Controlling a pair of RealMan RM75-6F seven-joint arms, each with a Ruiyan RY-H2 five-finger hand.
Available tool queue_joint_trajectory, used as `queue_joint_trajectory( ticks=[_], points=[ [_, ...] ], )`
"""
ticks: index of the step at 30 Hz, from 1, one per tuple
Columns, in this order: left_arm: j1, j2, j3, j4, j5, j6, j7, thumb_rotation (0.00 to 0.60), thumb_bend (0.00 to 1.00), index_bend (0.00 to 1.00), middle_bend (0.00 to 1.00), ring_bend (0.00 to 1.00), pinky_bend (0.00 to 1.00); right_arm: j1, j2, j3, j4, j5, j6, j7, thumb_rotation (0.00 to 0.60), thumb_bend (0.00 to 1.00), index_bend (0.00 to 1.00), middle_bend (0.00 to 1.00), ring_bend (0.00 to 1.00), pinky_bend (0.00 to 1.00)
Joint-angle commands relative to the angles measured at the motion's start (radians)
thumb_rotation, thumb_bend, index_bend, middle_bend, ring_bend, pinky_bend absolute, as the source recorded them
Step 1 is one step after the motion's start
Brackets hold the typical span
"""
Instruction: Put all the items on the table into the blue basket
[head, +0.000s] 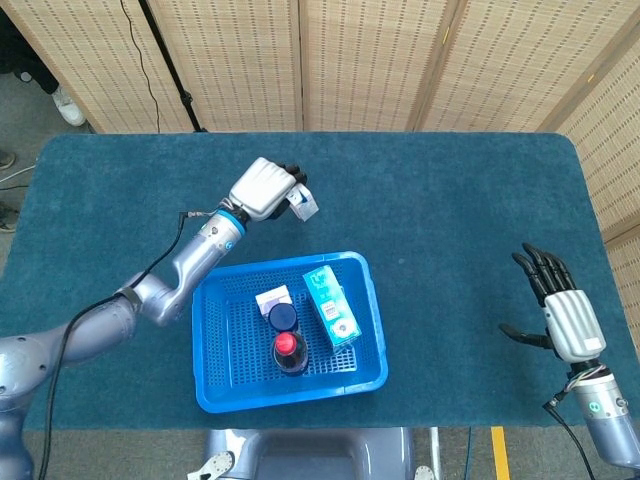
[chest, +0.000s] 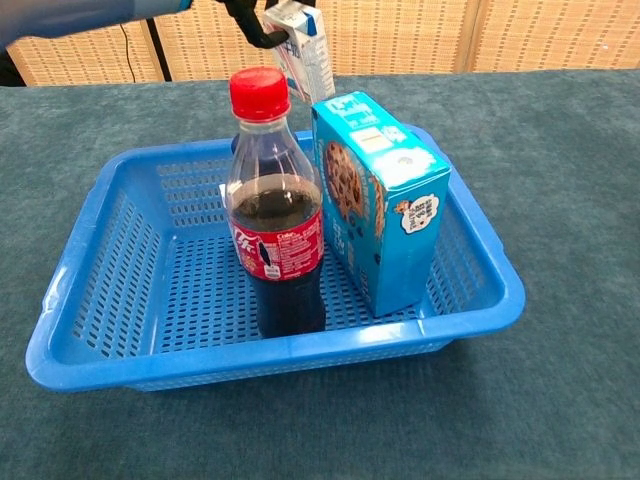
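While the left hand (head: 264, 187) grips a small carton (head: 301, 204) in the upper left of the head view, the carton hangs tilted above the counter (head: 460, 200), just beyond the far rim of the basket (head: 372, 310). In the chest view the carton (chest: 305, 52) shows at the top of the frame, behind the bottle (chest: 272, 210), with dark fingers (chest: 250, 22) hooked round its upper end. The hold looks slight: only the carton's top seems caught, and the body sticks out free, so a quick swing could let it twist and slip out short of the basket.

Inside the basket stand the bottle, a cookie box (chest: 378, 195), a white pack (head: 272, 299) and a dark-capped jar (head: 283, 317). These crowd the middle and right, and the bottle's red cap stands tall. A low approach could strike the cap or the box and tip them; the open floor at the basket's left looks the safer drop.

At the lower right of the head view the right hand (head: 560, 315) rests apart, fingers spread, holding nothing.
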Motion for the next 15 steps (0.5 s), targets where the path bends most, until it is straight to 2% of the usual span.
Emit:
queue_joint_trajectory(
  ticks=[1,6,15],
  points=[
    [0.124,0.226,0.028,-0.281,0.080,0.136,-0.046,0.600,0.58,0.67,0.53,0.47,0.53,0.000,-0.001,-0.002,-0.003,-0.004,0.001,-0.006,0.600,0.00,0.04,0.00,0.00,0.05],
    [0.214,0.375,0.064,-0.448,0.172,0.239,-0.114,0.600,0.58,0.67,0.53,0.47,0.53,0.003,-0.007,-0.003,-0.003,-0.006,-0.004,-0.022,0.600,0.00,0.04,0.00,0.00,0.05],
    [0.334,0.546,0.155,-0.626,0.349,0.370,-0.191,0.600,0.58,0.67,0.53,0.47,0.53,0.006,-0.019,-0.001,-0.001,0.002,-0.013,-0.055,0.600,0.00,0.04,0.00,0.00,0.05]
  ],
)
